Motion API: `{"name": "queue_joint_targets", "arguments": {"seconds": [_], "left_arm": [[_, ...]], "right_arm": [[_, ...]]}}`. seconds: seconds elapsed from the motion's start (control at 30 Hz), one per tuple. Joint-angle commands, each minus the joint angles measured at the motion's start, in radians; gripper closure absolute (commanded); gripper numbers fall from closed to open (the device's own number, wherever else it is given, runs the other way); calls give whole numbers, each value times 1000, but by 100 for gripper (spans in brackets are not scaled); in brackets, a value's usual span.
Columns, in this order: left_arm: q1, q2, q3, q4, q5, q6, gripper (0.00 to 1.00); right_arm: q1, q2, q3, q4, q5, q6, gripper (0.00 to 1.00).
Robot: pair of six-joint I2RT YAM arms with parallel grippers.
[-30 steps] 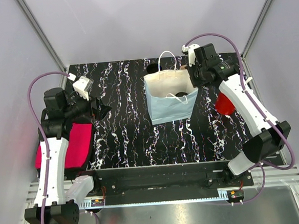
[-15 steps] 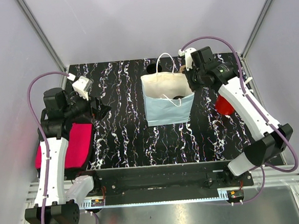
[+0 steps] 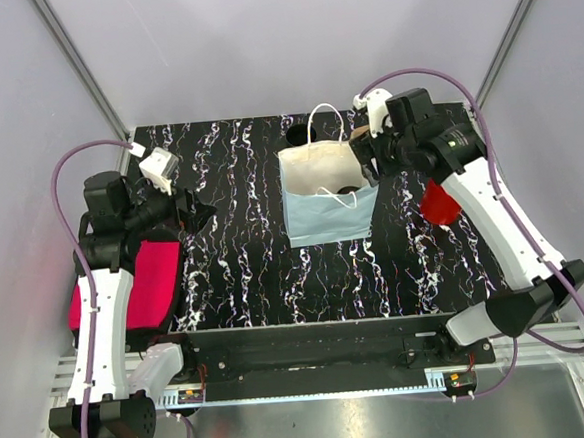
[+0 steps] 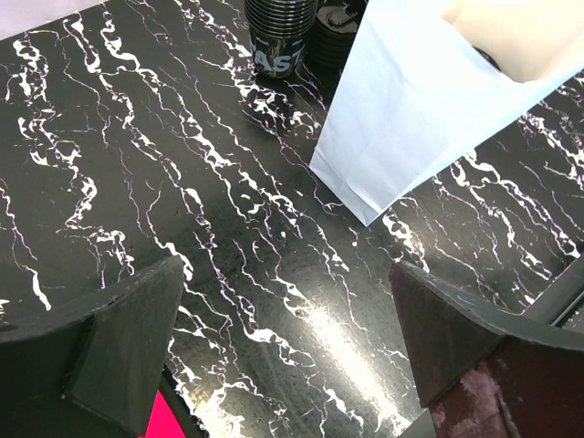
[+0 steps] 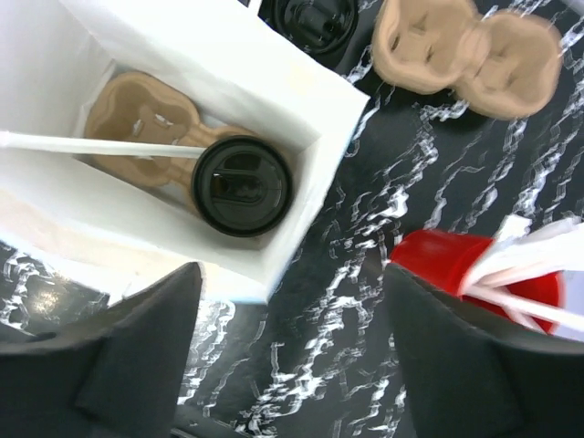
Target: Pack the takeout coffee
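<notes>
The jaws of my right gripper (image 5: 292,283), pressed together a second ago, now stand spread and empty just above the right corner of the paper bag (image 5: 228,55). The lidded coffee cup (image 5: 242,185), let go, sits inside the bag in its cardboard carrier (image 5: 137,114). The jaws of my left gripper (image 4: 285,274) hang spread over the tabletop (image 4: 137,137) left of the bag. That coffee looks packed.

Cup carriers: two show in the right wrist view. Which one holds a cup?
The carrier in the bag: a black-lidded cup sits in it. The other carrier lies empty on the table.
</notes>
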Motion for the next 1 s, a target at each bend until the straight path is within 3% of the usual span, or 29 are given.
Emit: {"name": "queue_joint_targets", "arguments": {"seconds": [0.0, 0.07, 0.4, 0.6, 0.77, 0.97], "left_arm": [[6, -16, 19, 63, 10, -36, 1], [9, -31, 16, 79, 1, -47, 1], [9, -48, 72, 126, -30, -95, 1], [12, -50, 189, 131, -83, -59, 1], [12, -45, 322, 103, -139, -24, 1], [12, -50, 419, 108, -321, -49, 1]], "right_arm": [[10, -101, 31, 42, 20, -73, 6], [8, -138, 16, 87, 25, -77, 0], [7, -300, -139, 343, 37, -160, 0], [7, -454, -240, 505, -29, -171, 0], [7, -481, -198, 509, -38, -151, 0], [7, -486, -116, 507, 31, -134, 0]]}}
